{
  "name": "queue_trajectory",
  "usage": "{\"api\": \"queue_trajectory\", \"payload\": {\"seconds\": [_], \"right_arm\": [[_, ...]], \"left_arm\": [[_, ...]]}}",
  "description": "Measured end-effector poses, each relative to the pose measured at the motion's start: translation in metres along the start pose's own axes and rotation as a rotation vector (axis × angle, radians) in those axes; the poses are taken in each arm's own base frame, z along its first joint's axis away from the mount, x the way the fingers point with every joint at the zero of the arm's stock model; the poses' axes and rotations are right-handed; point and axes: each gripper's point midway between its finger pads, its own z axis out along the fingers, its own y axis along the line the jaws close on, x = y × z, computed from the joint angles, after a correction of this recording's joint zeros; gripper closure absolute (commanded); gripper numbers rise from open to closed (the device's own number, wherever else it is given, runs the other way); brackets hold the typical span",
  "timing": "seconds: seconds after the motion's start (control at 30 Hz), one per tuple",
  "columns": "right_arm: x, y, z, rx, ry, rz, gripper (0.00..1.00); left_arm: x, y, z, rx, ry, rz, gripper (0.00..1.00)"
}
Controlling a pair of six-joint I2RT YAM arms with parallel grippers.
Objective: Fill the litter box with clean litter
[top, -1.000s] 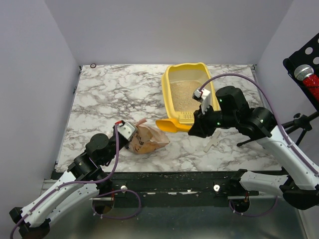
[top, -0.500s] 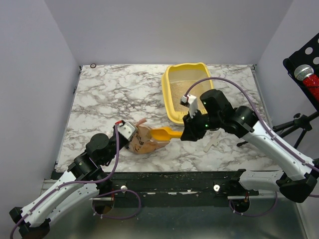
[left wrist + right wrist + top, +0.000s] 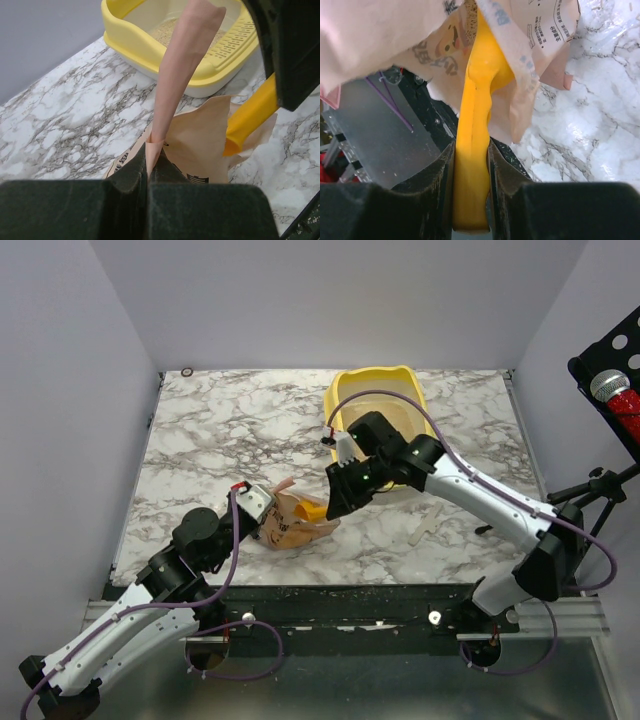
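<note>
On the marbled table (image 3: 215, 440), seen from the top camera, the litter box (image 3: 372, 375) sits toward 1 o'clock from the table's middle, at the far edge. The left wrist view shows clean litter (image 3: 164, 31) lying in the box. The pinkish-tan bag (image 3: 293, 527) lies toward 7 o'clock, near the front edge, close to the box. The left gripper (image 3: 262, 512) is pinched tight on a strip of the bag's edge, which rises toward 12 o'clock in its wrist view. The right gripper (image 3: 338, 502) stands partly open, both fingers clamped on the handle of the orange scoop (image 3: 476, 125), whose front end goes into the bag's mouth at the bag's 2 o'clock side. The bag carries dark printed characters, a cartoon face and blocks of small print; none of it is sharp enough to read, and no brand name can be made out.
</note>
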Motion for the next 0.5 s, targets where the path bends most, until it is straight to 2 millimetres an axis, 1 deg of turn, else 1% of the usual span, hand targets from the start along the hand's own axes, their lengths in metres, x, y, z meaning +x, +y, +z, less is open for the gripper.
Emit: {"api": "queue_trajectory", "payload": {"seconds": [0.13, 0.37, 0.5], "right_arm": [[-0.008, -0.004, 0.019, 0.005, 0.046, 0.081, 1.00], [-0.013, -0.011, 0.031, -0.006, 0.115, 0.209, 1.00], [-0.014, -0.016, 0.044, -0.044, 0.162, 0.277, 1.00]], "left_arm": [[0.000, 0.000, -0.001, -0.001, -0.002, -0.003, 1.00], [-0.002, 0.003, -0.003, -0.016, 0.007, -0.011, 1.00], [-0.002, 0.003, -0.004, -0.016, 0.015, -0.019, 1.00]]}}
